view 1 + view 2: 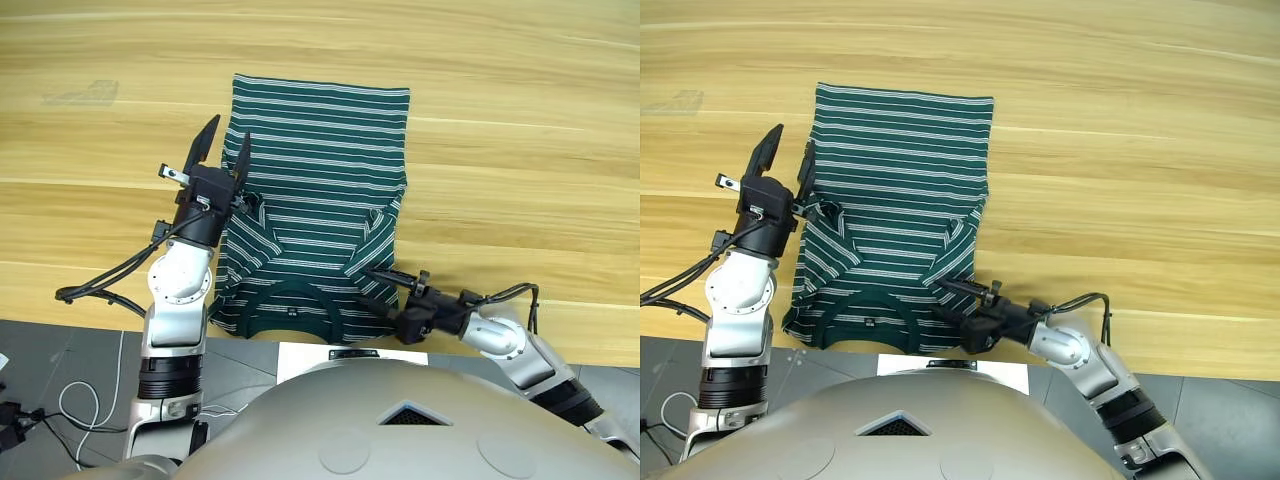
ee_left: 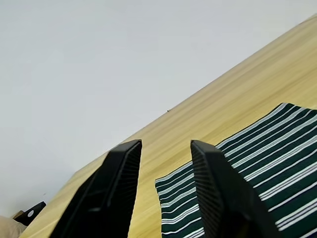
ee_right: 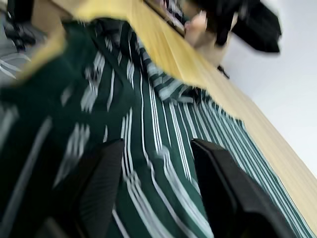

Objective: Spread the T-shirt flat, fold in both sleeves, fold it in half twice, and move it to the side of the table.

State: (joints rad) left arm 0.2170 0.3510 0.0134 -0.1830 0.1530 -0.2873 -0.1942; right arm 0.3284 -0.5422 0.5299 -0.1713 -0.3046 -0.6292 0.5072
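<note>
The T-shirt (image 1: pixel 318 180) lay sleeves-in on the table (image 1: pixel 520 150), its edge just below the left gripper's (image 1: pixel 228 135) partly open jaws. The right gripper's (image 3: pixel 157 146) jaws stood apart over striped cloth, seemingly near the collar-end corner. Both should pinch matching corners evenly before folding.

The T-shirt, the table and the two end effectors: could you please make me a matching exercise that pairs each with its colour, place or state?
Things:
1. T-shirt
2. left end effector
3. right end effector
4. table

Descriptions:
A. open, at the shirt's left edge
B. light wood
C. green with white stripes, both sleeves folded in
D. open, low over the shirt's near right corner

Pairs: 1-C, 2-A, 3-D, 4-B
</note>
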